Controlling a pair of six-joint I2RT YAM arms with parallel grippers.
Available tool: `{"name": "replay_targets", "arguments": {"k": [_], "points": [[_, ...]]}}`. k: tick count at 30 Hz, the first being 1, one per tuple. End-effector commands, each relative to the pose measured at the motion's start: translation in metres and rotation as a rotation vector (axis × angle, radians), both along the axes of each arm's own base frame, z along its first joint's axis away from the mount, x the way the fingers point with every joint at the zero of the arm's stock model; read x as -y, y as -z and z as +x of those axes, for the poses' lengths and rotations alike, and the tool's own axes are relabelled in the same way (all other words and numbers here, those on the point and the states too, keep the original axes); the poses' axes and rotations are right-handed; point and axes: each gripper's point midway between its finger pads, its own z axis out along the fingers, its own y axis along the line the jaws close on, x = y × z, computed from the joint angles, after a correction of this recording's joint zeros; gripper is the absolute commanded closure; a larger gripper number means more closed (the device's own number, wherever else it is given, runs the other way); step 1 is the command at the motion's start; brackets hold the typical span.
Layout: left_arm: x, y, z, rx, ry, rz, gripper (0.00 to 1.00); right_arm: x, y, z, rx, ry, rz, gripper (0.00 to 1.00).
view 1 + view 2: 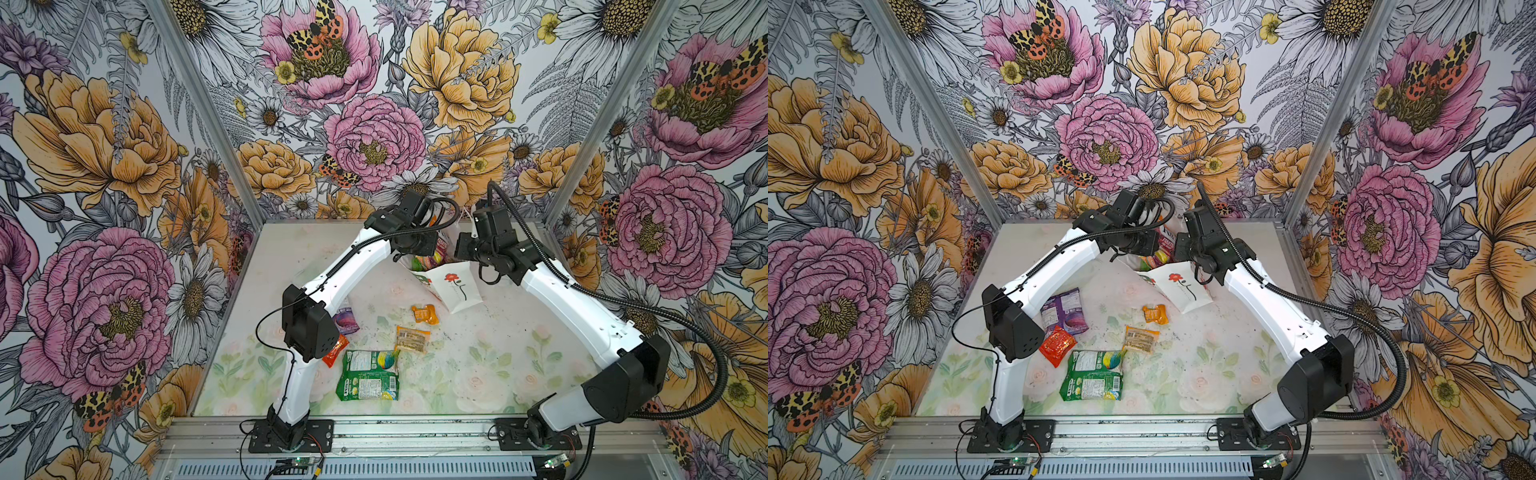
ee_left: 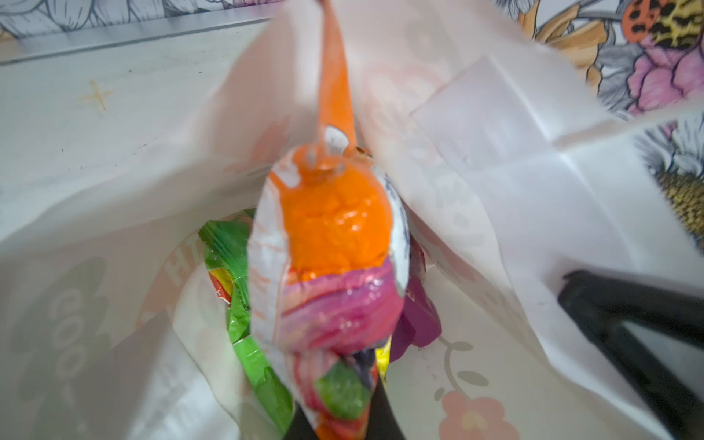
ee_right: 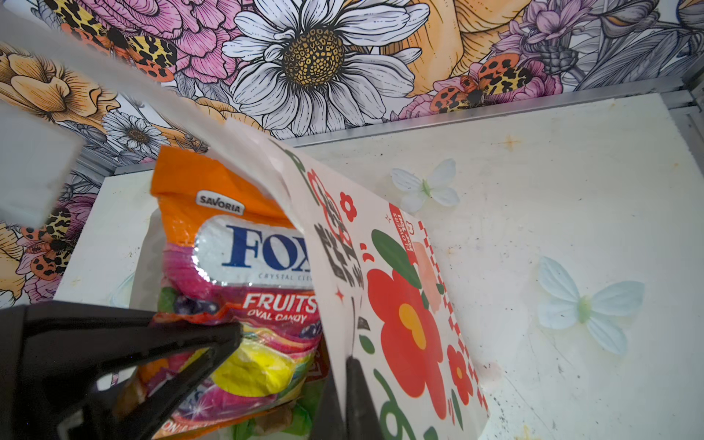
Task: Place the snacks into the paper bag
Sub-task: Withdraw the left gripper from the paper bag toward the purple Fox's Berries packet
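We find the left hand [image 3: 228, 339] clamped on the orange foil Fox's candy packet [image 3: 244, 251], which stands half inside the white paper gift bag [image 3: 411, 304]. The right hand [image 3: 354, 381] pinches its rim tight. We judge a snag could topple the bag.

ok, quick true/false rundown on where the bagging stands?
The right gripper pinches the paper bag's wall. True.
The candy packet lies on the table. False: it stands in the bag's mouth, pinched by the left gripper.
Every snack is packed. False: five packets lie on the table, among them the big green packet.
A green wrapper is already inside the bag. True.
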Motion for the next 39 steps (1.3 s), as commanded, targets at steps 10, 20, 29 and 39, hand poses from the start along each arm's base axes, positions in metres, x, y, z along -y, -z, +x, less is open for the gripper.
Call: {"name": "replay_targets", "arguments": {"k": [10,20,29,39], "points": [[0.052,-0.018,-0.001,-0.097,-0.193,-0.28,0.95,-0.008,-0.026,0.009,0.094,0.005,0.073,1.0],[0.082,0.04,0.0,-0.22,-0.128,-0.233,0.93,-0.011,-0.023,0.009,0.092,0.001,0.074,1.0],[0.073,0.015,-0.002,-0.16,-0.111,-0.237,0.63,-0.011,-0.024,0.01,0.094,0.005,0.07,1.0],[0.035,-0.053,-0.012,-0.025,-0.13,-0.267,0.34,-0.002,-0.026,0.007,0.109,0.022,0.047,1.0]]}}
